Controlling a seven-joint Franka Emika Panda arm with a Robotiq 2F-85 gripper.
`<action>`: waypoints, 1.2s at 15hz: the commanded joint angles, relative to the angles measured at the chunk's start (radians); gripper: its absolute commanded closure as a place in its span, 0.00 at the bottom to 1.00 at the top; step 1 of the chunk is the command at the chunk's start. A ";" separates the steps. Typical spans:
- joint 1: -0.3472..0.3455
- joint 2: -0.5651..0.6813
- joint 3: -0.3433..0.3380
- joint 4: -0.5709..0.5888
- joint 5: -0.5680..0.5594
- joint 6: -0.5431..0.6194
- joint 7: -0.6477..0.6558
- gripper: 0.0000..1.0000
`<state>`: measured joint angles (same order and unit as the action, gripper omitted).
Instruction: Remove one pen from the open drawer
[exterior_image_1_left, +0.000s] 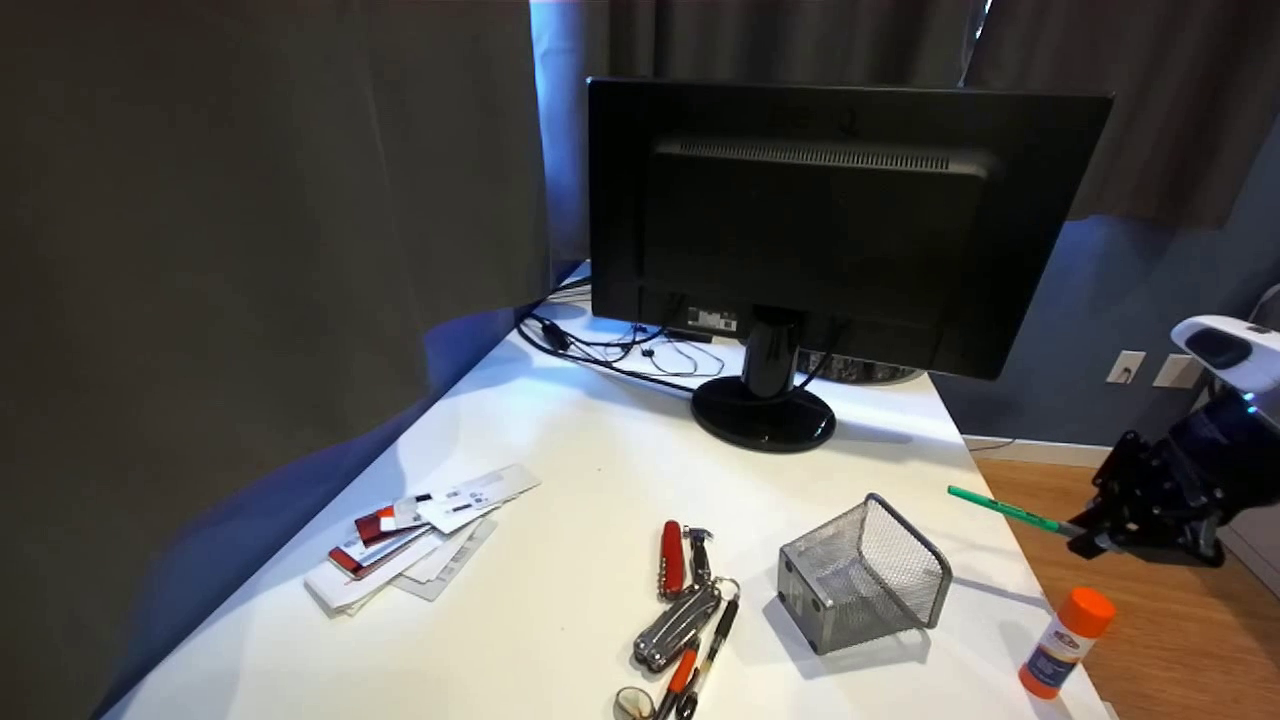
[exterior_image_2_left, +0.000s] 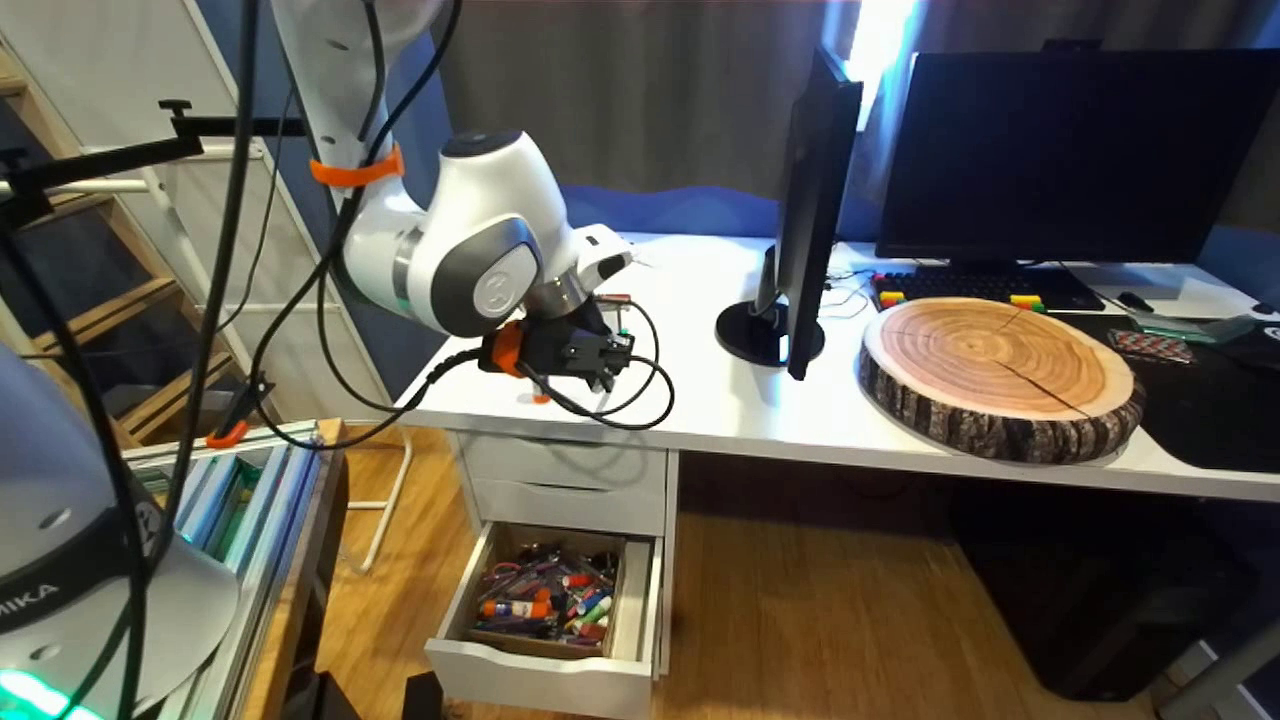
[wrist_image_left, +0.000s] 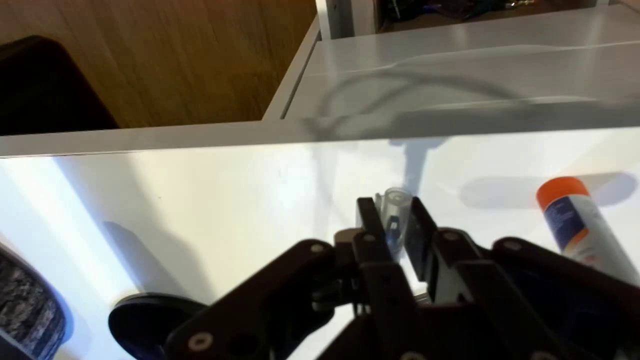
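The green pen (exterior_image_1_left: 1005, 508) is held above the desk near its edge, beside the mesh basket, almost level in an exterior view. My gripper (exterior_image_1_left: 1085, 540) is shut on its capped end. In the wrist view the pen's clear cap (wrist_image_left: 396, 212) sits between the two fingertips (wrist_image_left: 390, 202), and the rest of the pen is hidden. An exterior view shows the gripper (exterior_image_2_left: 608, 375) over the desk, above the drawer unit. The open drawer (exterior_image_2_left: 545, 668) is the lowest one and holds a box of many pens and markers. Its edge shows at the top of the wrist view (wrist_image_left: 377, 20).
A mesh basket (exterior_image_1_left: 865, 575) lies on its side on the desk (exterior_image_1_left: 580, 440). A glue stick (exterior_image_1_left: 1066, 640) stands near the desk edge. A multitool (exterior_image_1_left: 678, 628), red knife (exterior_image_1_left: 671, 560), cards (exterior_image_1_left: 430, 535), a monitor (exterior_image_1_left: 800, 220) and a wood slab (exterior_image_2_left: 1000, 370) are also there.
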<state>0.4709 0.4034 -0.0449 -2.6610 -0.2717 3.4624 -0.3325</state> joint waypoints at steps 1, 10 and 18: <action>0.055 0.019 -0.048 0.081 0.080 -0.074 0.012 0.96; 0.066 0.167 -0.062 0.219 0.069 -0.205 0.024 0.96; 0.138 0.078 -0.107 0.133 0.084 -0.163 0.052 0.16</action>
<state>0.5444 0.5566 -0.1018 -2.4631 -0.1925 3.2869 -0.3151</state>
